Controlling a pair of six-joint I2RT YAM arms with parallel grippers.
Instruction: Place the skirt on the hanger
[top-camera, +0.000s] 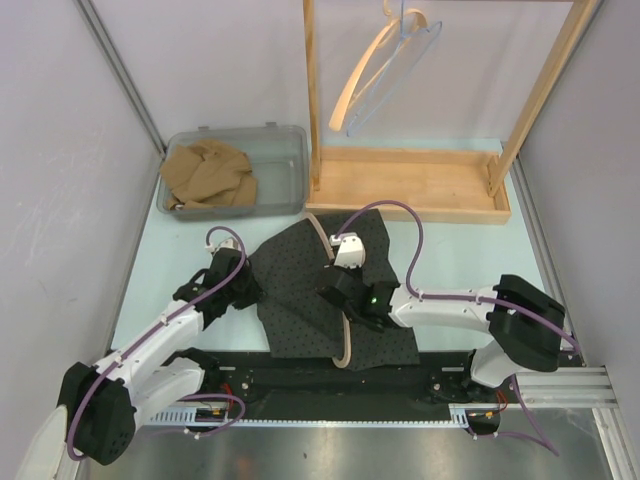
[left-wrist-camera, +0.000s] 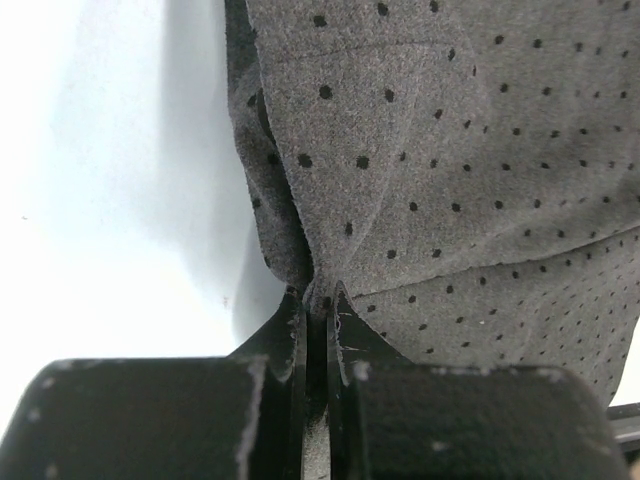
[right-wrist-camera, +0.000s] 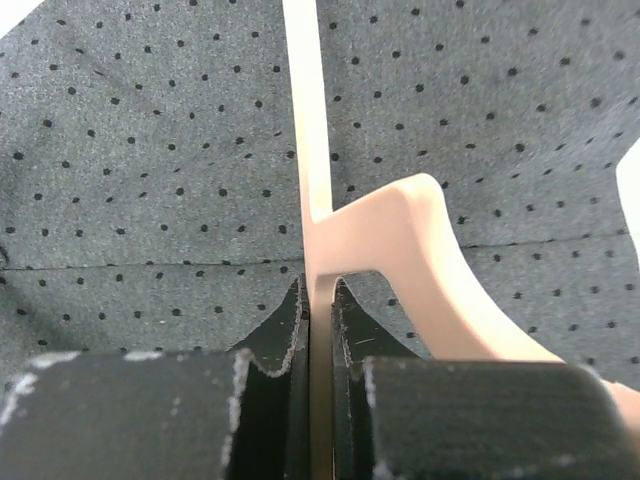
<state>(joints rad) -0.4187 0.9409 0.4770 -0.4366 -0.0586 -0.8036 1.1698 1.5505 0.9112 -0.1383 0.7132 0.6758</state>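
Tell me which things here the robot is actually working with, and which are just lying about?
In the job:
dotted skirt
pale hanger held over it

Lying about:
grey bin
brown cloth in it
wooden rack
spare hangers hung on it

A robotics lab cell: plain white partition walls on aluminium posts enclose a pale blue worktop with a black mounting rail.
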